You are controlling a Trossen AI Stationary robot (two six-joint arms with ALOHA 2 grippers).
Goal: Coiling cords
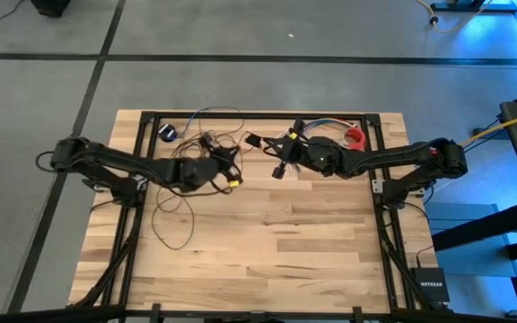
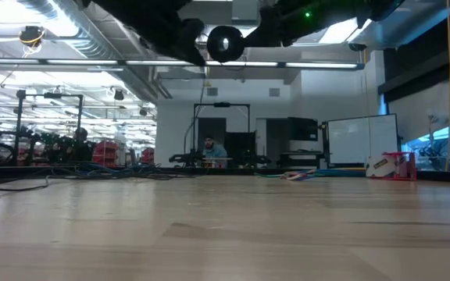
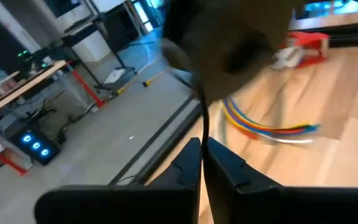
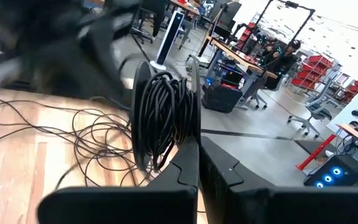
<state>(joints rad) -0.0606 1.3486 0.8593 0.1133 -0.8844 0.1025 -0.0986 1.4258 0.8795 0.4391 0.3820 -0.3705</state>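
Observation:
The thin dark cord lies in loose loops [image 1: 176, 213] on the table's left half, and its small round puck [image 1: 169, 133] rests near the far left corner. My right gripper [image 1: 279, 168] is raised over the table's middle and shut on a wound coil of the cord [image 4: 163, 115]. My left gripper [image 1: 233, 178] is close to its left, also raised, and shut on a single strand [image 3: 202, 134]. In the low view both grippers are high above the table. My left gripper pinches one strand of the cord [image 3: 202, 149] between its two fingertips [image 3: 188, 163]. The strand runs straight on from the tips to the blurred dark mass of the other gripper. It is lifted clear of the table. My right gripper holds the coil by its lower end [image 4: 166, 158], between its two shut fingers [image 4: 188, 165]. Several turns of cord are held together. The coil stands out beyond the fingertips, clear of the table, with loose loops [image 4: 86, 146] lying on the wood beyond it.
A short bundle of multicoloured wires [image 1: 330, 124] and a red tape holder [image 1: 355, 137] lie at the table's far right. A black frame [image 1: 144, 126] borders the far edge and sides. The near half of the wood [image 1: 267, 251] is bare.

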